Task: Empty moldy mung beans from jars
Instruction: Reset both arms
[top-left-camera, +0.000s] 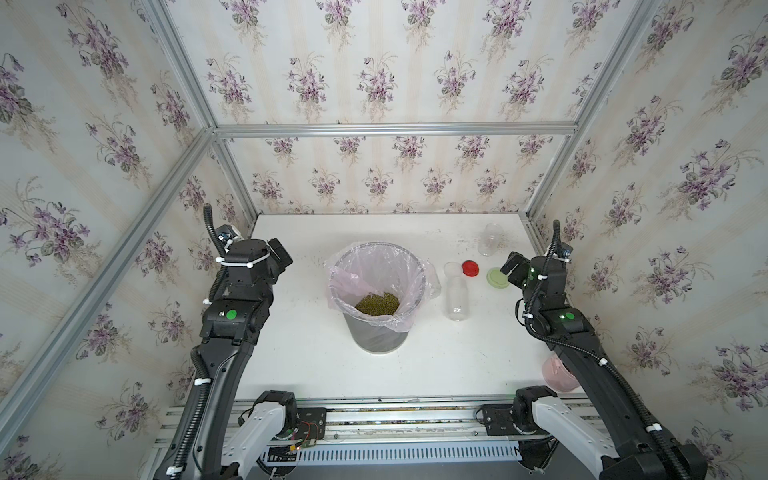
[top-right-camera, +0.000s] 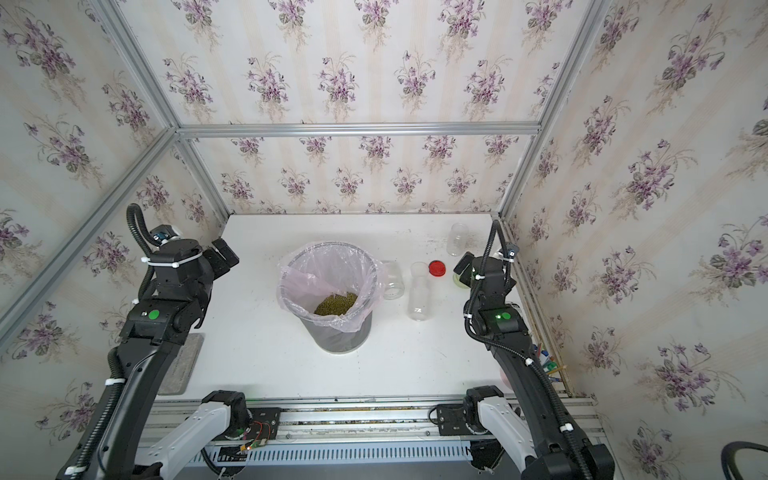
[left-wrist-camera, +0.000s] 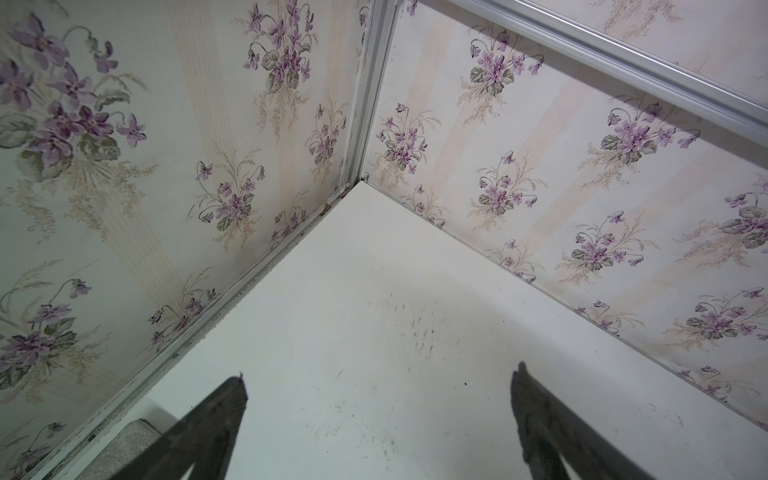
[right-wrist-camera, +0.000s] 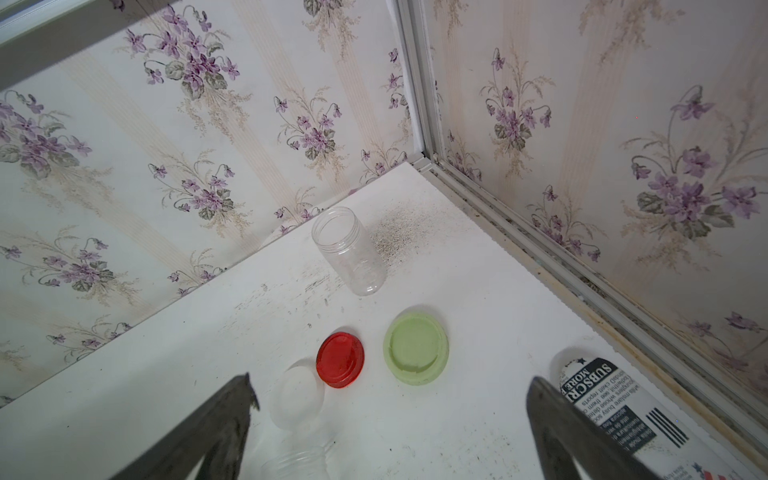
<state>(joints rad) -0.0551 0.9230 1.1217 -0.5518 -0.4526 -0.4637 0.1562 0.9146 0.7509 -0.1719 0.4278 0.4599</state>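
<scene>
You have one grey bin (top-left-camera: 378, 336) lined with pink plastic, and it is the mark for everything here. There is one heap of moldy mung beans (top-left-camera: 377, 303), lying inside the bin at the bottom of the liner.

You have three jars, all clear, lidless and upright on the white table (top-left-camera: 311, 365), all on the bin's right:
- the first jar (top-right-camera: 392, 282) is just beside the bin's wall;
- the second jar (top-left-camera: 456, 299) stands a little further right of the bin;
- the third jar (top-left-camera: 492, 239) stands well right of and behind the bin.

No beans show in any of them.

Three lids lie flat to the right of the bin: a white lid (right-wrist-camera: 297, 399), a red lid (right-wrist-camera: 340, 359) and a pale green lid (right-wrist-camera: 415, 349), the green one farthest from the bin. One printed can (right-wrist-camera: 602, 399) lies further right again.

Your left gripper (left-wrist-camera: 380, 372) hangs to the left of the bin with its fingers spread wide over bare table, well apart from beans and jars. Your right gripper (right-wrist-camera: 390, 378) is to the right of the bin, fingers spread wide and holding nothing; the three lids lie just ahead of it, the third jar beyond them, and the beans are well off towards the bin.
</scene>
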